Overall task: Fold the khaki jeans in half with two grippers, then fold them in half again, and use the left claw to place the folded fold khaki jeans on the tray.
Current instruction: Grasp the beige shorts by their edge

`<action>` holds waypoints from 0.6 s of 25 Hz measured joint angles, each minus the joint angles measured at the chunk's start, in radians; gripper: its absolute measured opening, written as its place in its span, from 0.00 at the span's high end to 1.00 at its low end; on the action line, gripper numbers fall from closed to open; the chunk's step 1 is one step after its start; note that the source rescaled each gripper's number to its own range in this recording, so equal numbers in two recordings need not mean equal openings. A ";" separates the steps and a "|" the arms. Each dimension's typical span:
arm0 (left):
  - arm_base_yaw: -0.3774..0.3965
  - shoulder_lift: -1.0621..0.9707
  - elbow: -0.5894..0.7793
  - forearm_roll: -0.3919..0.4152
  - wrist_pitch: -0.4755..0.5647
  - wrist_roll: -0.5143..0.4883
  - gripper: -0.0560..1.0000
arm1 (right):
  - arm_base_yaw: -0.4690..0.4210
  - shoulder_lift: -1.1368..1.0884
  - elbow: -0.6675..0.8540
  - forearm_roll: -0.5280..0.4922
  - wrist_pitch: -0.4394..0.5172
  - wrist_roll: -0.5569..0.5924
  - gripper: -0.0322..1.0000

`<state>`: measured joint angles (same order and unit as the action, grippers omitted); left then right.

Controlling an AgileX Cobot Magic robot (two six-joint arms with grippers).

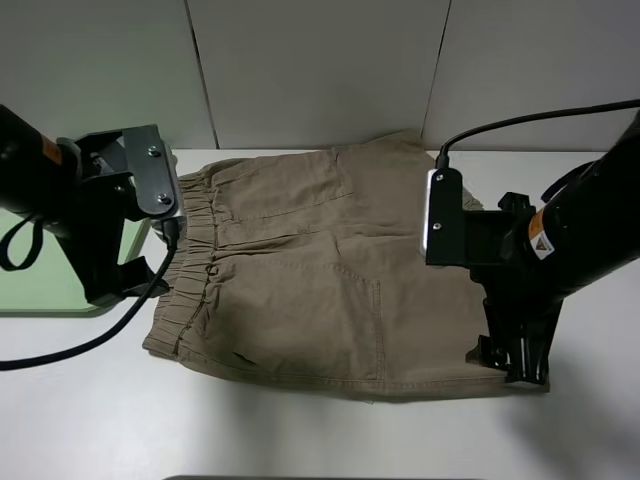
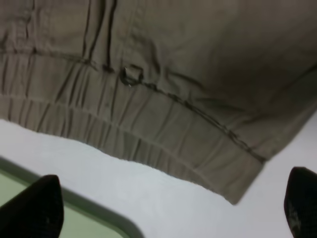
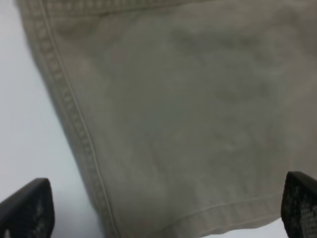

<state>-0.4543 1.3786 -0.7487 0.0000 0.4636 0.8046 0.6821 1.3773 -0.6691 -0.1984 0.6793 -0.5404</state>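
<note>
The khaki jeans (image 1: 300, 270) lie spread flat on the white table, gathered waistband (image 2: 148, 129) to the left and leg hems to the right. My left gripper (image 1: 118, 285) hovers open just off the waistband's front corner, its two black fingertips (image 2: 34, 208) wide apart, one over the tray's edge and one over bare table. Over the front right hem corner (image 3: 163, 148) my right gripper (image 1: 515, 358) stands open, one finger (image 3: 25, 208) on each side of the cloth and nothing held. The pale-green tray (image 1: 40, 285) lies at the far left, partly hidden by the left arm; its corner (image 2: 94, 225) shows in the left wrist view.
The white table (image 1: 320, 430) runs along the front of the shorts. Grey wall panels (image 1: 320, 70) close the back. A black cable (image 1: 90, 345) loops from the left arm across the table near the waistband. Another cable (image 1: 520, 120) arcs above the right arm.
</note>
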 joint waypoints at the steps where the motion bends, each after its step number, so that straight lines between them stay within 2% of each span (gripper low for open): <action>1: 0.000 0.010 0.000 0.000 -0.017 0.005 0.07 | 0.000 0.021 0.002 -0.009 0.000 0.006 0.00; 6: 0.000 0.083 0.000 0.000 -0.079 0.048 0.07 | 0.000 0.123 0.006 -0.069 -0.001 0.078 0.00; 9: 0.000 0.139 0.000 0.000 -0.097 0.085 0.07 | 0.000 0.181 0.006 -0.143 0.005 0.151 0.00; 12: 0.000 0.192 0.000 -0.007 -0.115 0.100 0.07 | 0.000 0.222 0.006 -0.215 0.017 0.233 0.00; 15: 0.000 0.225 0.000 -0.018 -0.143 0.102 0.07 | -0.003 0.233 0.006 -0.241 0.024 0.273 0.00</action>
<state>-0.4543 1.6041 -0.7487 -0.0182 0.3209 0.9070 0.6787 1.6104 -0.6634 -0.4397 0.7030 -0.2670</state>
